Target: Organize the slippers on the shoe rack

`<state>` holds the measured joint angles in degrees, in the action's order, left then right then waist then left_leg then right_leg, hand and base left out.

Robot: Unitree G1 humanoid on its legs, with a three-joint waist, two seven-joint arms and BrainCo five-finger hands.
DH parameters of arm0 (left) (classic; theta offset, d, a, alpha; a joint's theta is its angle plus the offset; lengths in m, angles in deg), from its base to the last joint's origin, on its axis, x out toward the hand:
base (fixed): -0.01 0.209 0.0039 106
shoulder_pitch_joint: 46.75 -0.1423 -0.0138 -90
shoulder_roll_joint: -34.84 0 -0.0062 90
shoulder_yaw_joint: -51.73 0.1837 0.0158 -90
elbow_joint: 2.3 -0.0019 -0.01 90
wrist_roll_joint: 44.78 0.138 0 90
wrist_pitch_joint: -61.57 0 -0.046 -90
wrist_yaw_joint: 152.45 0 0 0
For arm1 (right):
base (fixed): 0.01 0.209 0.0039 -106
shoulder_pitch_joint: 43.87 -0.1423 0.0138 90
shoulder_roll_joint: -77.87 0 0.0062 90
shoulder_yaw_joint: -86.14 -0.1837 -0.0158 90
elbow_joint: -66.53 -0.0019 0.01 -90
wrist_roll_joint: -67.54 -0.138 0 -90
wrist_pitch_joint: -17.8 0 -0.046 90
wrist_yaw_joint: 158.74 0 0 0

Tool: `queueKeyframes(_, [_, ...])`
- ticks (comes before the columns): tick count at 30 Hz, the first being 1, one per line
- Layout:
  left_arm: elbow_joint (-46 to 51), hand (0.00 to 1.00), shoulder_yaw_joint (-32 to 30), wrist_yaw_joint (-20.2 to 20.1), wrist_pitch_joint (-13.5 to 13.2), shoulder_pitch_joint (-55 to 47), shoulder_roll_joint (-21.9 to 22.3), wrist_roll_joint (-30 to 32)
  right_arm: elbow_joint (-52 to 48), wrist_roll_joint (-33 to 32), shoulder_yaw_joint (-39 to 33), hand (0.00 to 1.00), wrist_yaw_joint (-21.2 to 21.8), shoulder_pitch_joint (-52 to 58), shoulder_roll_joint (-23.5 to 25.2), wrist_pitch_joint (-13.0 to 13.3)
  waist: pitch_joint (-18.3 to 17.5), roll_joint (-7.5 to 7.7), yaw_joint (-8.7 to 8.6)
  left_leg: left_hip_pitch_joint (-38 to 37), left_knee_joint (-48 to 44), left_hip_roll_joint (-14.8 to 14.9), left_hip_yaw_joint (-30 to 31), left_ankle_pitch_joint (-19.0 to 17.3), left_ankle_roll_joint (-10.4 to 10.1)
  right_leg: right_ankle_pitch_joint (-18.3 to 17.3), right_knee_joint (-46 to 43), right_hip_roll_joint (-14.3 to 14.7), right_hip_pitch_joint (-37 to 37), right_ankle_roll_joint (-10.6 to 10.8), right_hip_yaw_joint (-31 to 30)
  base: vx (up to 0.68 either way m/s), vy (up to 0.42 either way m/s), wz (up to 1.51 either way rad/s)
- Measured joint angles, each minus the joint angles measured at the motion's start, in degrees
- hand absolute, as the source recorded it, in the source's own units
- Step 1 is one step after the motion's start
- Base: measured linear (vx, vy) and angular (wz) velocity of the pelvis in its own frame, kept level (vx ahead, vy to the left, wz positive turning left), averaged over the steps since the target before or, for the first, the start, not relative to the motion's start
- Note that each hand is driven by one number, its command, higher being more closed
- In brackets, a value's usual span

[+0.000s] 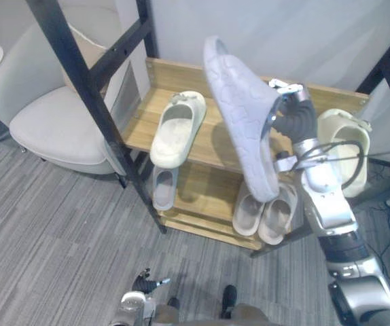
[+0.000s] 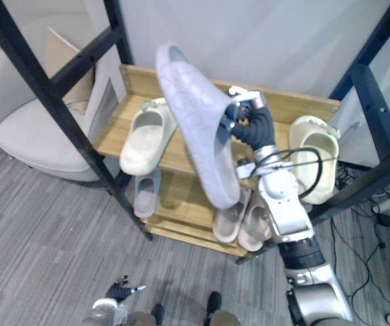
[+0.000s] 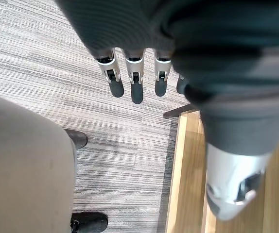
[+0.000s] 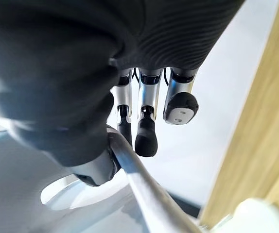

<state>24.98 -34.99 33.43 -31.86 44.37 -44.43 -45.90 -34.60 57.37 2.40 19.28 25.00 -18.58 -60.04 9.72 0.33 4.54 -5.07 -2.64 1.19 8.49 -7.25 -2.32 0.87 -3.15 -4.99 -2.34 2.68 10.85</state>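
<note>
Lavender-grey slipper is in the air, centre of the frame, above the top shelf of the shoe rack. Its patterned side faces the camera, it's tilted steeply with one end up, and it touches nothing on the rack. Right hand has it: in the right wrist view the fingers and thumb are clenched on the slipper's rim, so the grasp looks like an edge pinch and not a full wrap. Step in hand, as I read it: carry phase, slipper picked and over the rack, not yet placed. On the top shelf, one cream slipper sits left of centre, overhanging the front edge, and another cream slipper is at the right end. On the lower shelf there's a grey slipper at the left and a beige pair at the right. The likely slot is the lower-shelf gap beside the matching grey slipper, which looks free. Next move calls for rotating the wrist to get the sole down and level, lowering in front of the rack to the lower shelf and into that gap clear of both neighbours, then releasing. Risk: the edge pinch could let it swing or slip during the rotation. Left hand is idle at the bottom edge of the frame, over the grey floor, fingers released and straight, holding nothing. Pale chair at upper left isn't involved.
</note>
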Motion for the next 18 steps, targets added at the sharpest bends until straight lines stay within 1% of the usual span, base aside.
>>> queueKeyframes(4, [-0.36, 0.00, 0.01, -0.01, -0.02, -0.04, 0.01, 1.10, -2.12, -1.28, 0.91, 1.00, 2.19, 5.11, 0.17, 0.55, -0.67, 0.07, -0.06, -0.15, 0.00, -0.02, -0.07, 0.02, 0.04, 0.02, -0.07, -0.04, 0.13, 0.00, -0.14, -0.03, -0.002, -0.01])
queueKeyframes(6, [-0.57, 0.00, 0.01, -0.01, -0.05, -0.05, 0.06, 1.16, -3.68, -2.24, 1.51, 1.00, 4.34, 9.52, 0.06, 0.70, -0.96, 0.06, -0.05, -0.09, 0.01, 0.03, -0.13, 0.02, 0.04, 0.00, -0.40, -0.02, 0.17, -0.01, -0.19, -0.05, -0.009, -0.01])
queueKeyframes(7, [-0.63, 0.00, 0.01, -0.01, -0.05, -0.05, 0.05, 1.16, -4.17, -2.43, 1.94, 1.00, 4.62, 10.67, 0.00, 0.80, -0.97, 0.04, -0.06, -0.10, 0.02, 0.05, -0.17, 0.02, 0.04, 0.00, -0.51, -0.02, 0.14, -0.01, -0.22, -0.05, -0.008, -0.02])
queueKeyframes(9, [-0.98, 0.00, 0.04, -0.02, -0.05, -0.02, 0.00, 1.26, -4.38, -3.42, 4.72, 1.00, 6.24, 14.48, -0.60, 0.98, -1.00, -0.01, -0.40, -0.16, 0.00, 0.04, -0.44, 0.02, 0.04, -0.26, -1.52, -0.10, -0.36, -0.08, -0.59, -0.04, -0.003, -0.07])
queueKeyframes(10, [-0.98, 0.00, 0.04, -0.02, -0.10, -0.02, -0.01, 1.27, -4.35, -3.42, 5.60, 1.00, 6.50, 15.43, -0.88, 0.98, -1.00, -0.01, -0.38, -0.05, -0.07, -0.04, -0.68, 0.02, 0.04, -0.74, -2.83, -0.26, -1.16, -0.11, -0.84, -0.06, 0.004, -0.17])
queueKeyframes(11, [-0.98, 0.00, 0.05, -0.09, -0.16, 0.13, -0.14, 1.29, -4.14, -3.40, 7.66, 1.00, 7.00, 16.86, -1.84, 0.98, -0.76, 0.14, -0.29, 0.43, -0.51, -0.60, -1.57, 0.03, 0.03, -2.60, -7.35, -1.01, -3.87, -0.17, -1.75, -0.04, 0.005, -0.17])
queueKeyframes(12, [-0.99, 0.00, 0.12, -0.13, -0.15, 0.21, -0.19, 1.35, -4.03, -3.38, 8.34, 1.00, 7.23, 17.19, -2.27, 0.98, -0.69, 0.21, -0.27, 0.76, -0.80, -0.93, -1.76, 0.03, 0.03, -3.38, -9.01, -1.38, -4.88, -0.21, -2.11, -0.09, 0.011, -0.14])
queueKeyframes(13, [-1.01, 0.00, 0.75, -0.25, -0.17, 0.75, -0.70, 1.72, -3.66, -3.31, 10.45, 1.00, 7.76, 17.89, -3.64, 0.98, 0.07, 0.87, -0.50, 2.64, -3.34, -2.55, -2.02, -0.23, 0.30, -5.80, -14.91, -3.20, -8.30, -0.05, -2.92, -0.12, 0.001, 0.03])
queueKeyframes(14, [-1.01, 0.00, 1.09, -0.28, -0.17, 1.48, -0.84, 1.89, -3.58, -3.22, 11.49, 1.00, 7.89, 17.97, -4.83, 0.98, 1.13, 1.13, -0.73, 4.60, -6.47, -3.57, -2.14, -1.22, 0.42, -7.21, -18.21, -4.35, -10.20, -0.02, -3.27, -0.21, -0.013, 0.18])
queueKeyframes(15, [-0.98, 0.00, 1.19, -0.29, -0.21, 3.07, -0.80, 2.00, -3.48, -3.05, 12.79, 1.00, 8.32, 17.61, -7.24, 0.97, 3.06, 1.06, -0.83, 9.19, -13.33, -4.66, -2.32, -3.83, 0.34, -8.89, -22.87, -5.60, -13.55, -0.13, -3.34, -0.26, -0.032, 0.29])
queueKeyframes(16, [-0.97, 0.00, 1.19, -0.29, -0.31, 4.64, -0.77, 1.98, -3.08, -2.54, 13.78, 1.00, 8.52, 17.09, -9.28, 0.97, 4.75, 0.66, -0.89, 13.49, -19.14, -4.86, -2.77, -6.29, 0.07, -10.24, -26.10, -5.97, -16.31, -0.23, -3.19, -0.26, -0.026, 0.28])
queueKeyframes(17, [-0.94, 0.00, 1.18, -0.29, -0.37, 5.26, -0.80, 1.95, -2.75, -1.93, 14.28, 1.00, 8.55, 16.83, -10.19, 0.94, 5.43, 0.52, -0.90, 15.35, -21.64, -4.73, -2.93, -7.35, 0.05, -10.81, -27.31, -6.03, -17.54, -0.19, -3.05, -0.28, -0.014, 0.30])
queueKeyframes(18, [-0.91, 0.00, 1.15, -0.21, -0.67, 6.85, -1.01, 1.80, -1.37, -0.97, 15.27, 1.00, 8.91, 16.30, -11.90, 0.80, 7.07, 0.34, -0.86, 19.41, -26.55, -4.69, -2.83, -9.42, -0.01, -12.41, -30.09, -6.19, -20.38, -0.22, -2.35, -0.26, -0.012, 0.27])
